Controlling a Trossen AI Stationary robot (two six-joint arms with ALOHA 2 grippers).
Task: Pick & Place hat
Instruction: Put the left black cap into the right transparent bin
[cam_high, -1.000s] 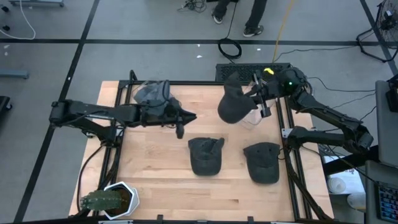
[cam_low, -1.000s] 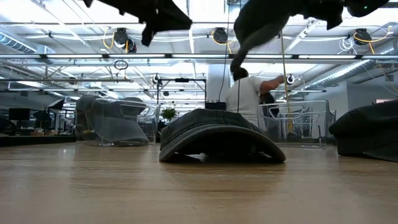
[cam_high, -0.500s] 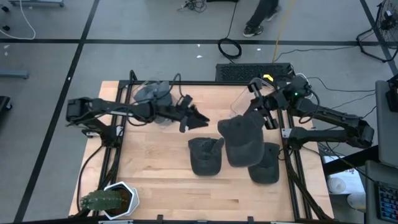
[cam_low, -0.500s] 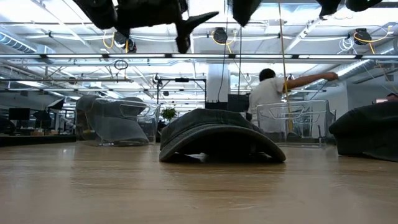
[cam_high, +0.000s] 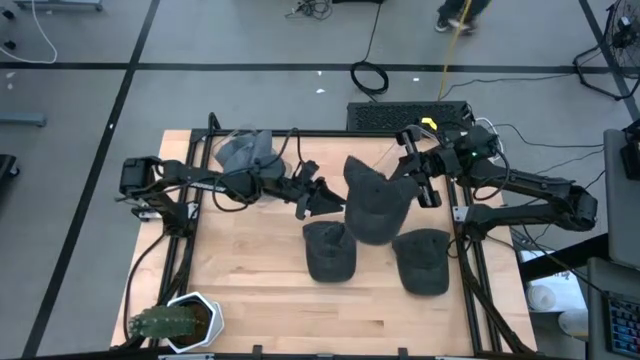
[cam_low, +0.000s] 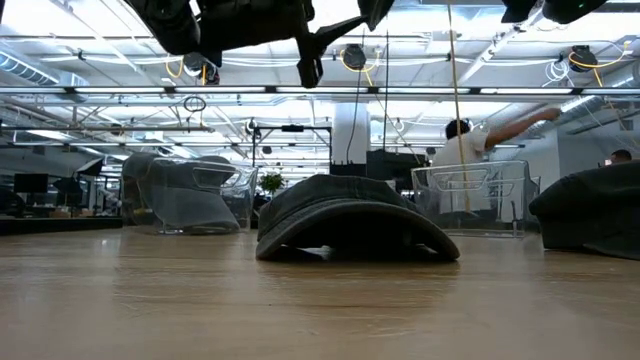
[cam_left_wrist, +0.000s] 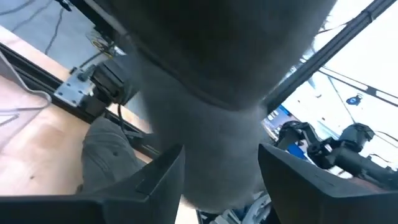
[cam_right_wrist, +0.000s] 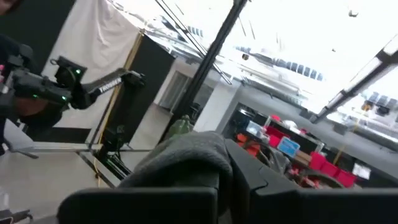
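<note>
right gripper (cam_high: 403, 180): at 2 o'clock of the table (cam_high: 250, 290), clenched on a dark hat (cam_high: 372, 203) held in the air; grey cloth sits pinched between its fingers (cam_right_wrist: 186, 199) in the right wrist view.
left gripper (cam_high: 322, 197): at the table's centre, fingers (cam_left_wrist: 155, 180) part open, grasping nothing; the held hat hangs close in front of it, contact cannot be told.
hat on table, centre (cam_high: 330, 250): lies flat at 7 to 8 o'clock of the held hat.
hat on table, right (cam_high: 421, 262): at 4 o'clock of the held hat.
white pot (cam_high: 195, 322): near corner at 7 o'clock, holds a cactus (cam_high: 160, 322).
clear bin, left (cam_high: 245, 150): far edge at 11 o'clock, holds a grey hat.
clear bin, right (cam_low: 470, 197): contents cannot be told.
person (cam_low: 470, 150): beyond the table, arm raised.
</note>
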